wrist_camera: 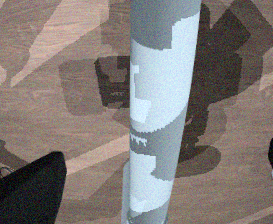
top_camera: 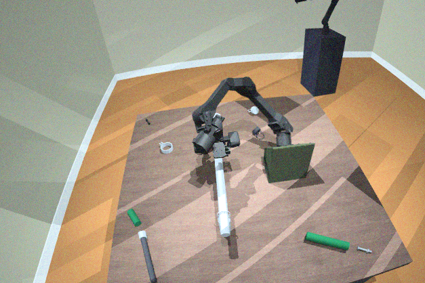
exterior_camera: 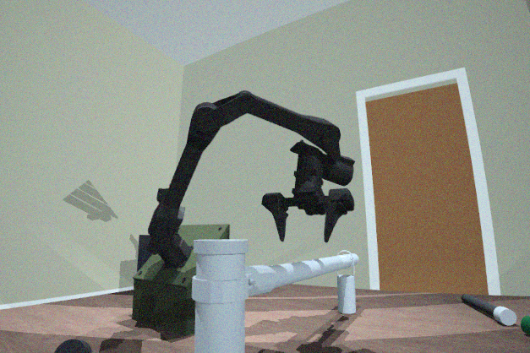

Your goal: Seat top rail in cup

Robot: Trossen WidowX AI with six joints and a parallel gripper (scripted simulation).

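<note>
So my arm is arched up over the desk, I guess so the end effector clears the work. Nearer the exterior cam than the end effector is the big post, brace band up near its cap, which is where the task wants it. The rail runs below my fingers, one end at the post, the far part carried by the loop cap. End effector's spread about fully, holding nothing, not touching the rail. Can't tell if the cut end is fully seated.
</note>
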